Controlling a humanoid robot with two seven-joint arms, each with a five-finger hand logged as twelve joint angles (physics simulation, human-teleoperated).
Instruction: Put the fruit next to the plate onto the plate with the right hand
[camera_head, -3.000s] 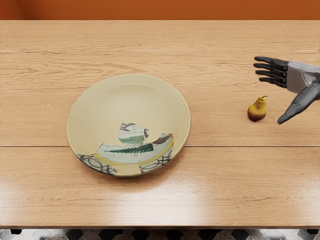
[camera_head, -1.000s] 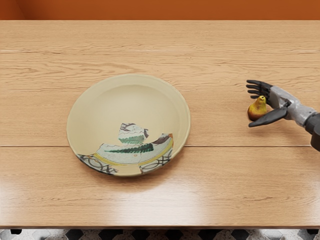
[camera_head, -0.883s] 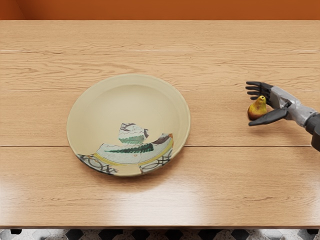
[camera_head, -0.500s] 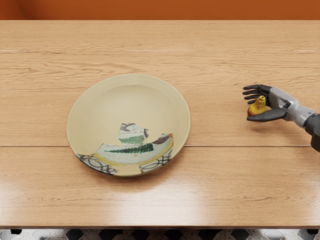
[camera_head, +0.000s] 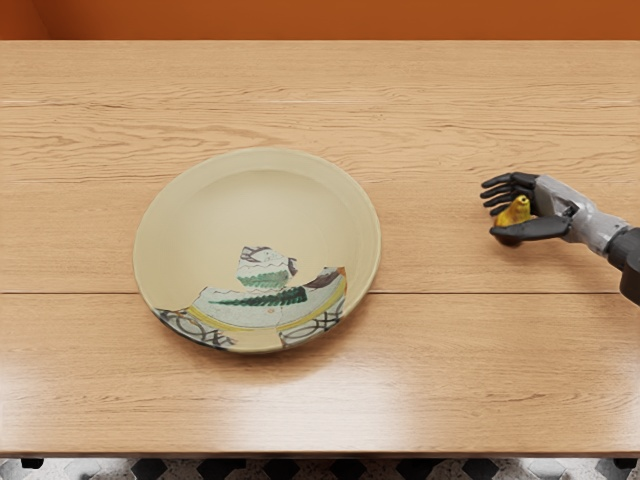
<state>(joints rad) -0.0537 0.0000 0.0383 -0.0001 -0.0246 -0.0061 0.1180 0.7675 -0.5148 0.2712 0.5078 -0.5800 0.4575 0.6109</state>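
Note:
A small yellow-brown pear (camera_head: 516, 211) sits on the table well to the right of the plate (camera_head: 200, 215), a wide cream dish with a green and black pattern on its near side. My right hand (camera_head: 505, 207) comes in from the right edge and is around the pear, not yet closed on it: the dark fingers (camera_head: 497, 190) are still partly open beyond its far side and the thumb lies along its near side. Most of the pear is hidden by the hand. It is still at table level. The left arm does not show.
The wooden table (camera_head: 320, 390) runs across the whole view, with its front edge near the bottom. An orange wall stands behind the far edge. A wide strip of bare wood lies between the plate and the pear.
The right hand came down from above and right of the pear, reached around it, and its fingers and thumb have started to close around it over the last second. The pear has hardly moved.

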